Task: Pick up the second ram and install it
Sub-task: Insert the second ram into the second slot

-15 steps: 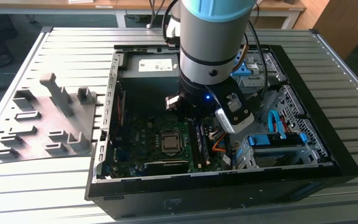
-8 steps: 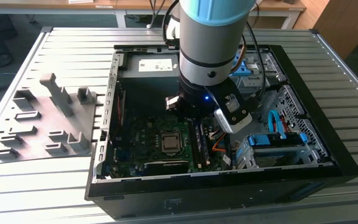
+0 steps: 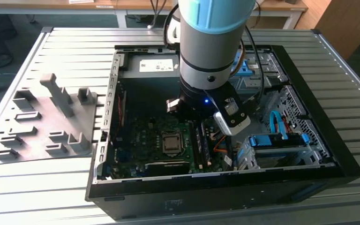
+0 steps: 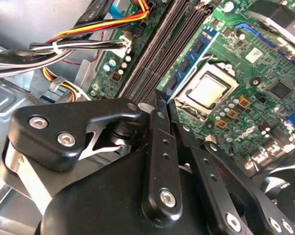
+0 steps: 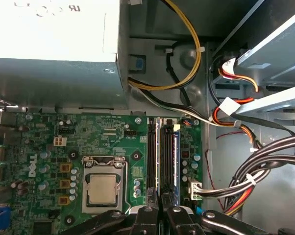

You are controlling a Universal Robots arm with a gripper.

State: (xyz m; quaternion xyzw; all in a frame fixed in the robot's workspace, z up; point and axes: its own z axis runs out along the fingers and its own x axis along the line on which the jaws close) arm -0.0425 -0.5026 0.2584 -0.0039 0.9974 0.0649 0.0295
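The open computer case (image 3: 348,164) was black sheet metal, lying on a ribbed metal table (image 3: 55,187). Beside it lay a grey moulded tray (image 3: 42,126) with upright blocks. Inside was a green motherboard (image 5: 49,142) with a square shiny processor socket (image 5: 103,188). The second ram (image 5: 176,161), a thin blue-green strip, stood on its edge in the black slot rails (image 5: 151,156). The arm pointed straight down into the case, and the gripper (image 5: 159,205) had its black fingers (image 4: 159,127) close together just over the slots; I could not tell if they clamped the stick.
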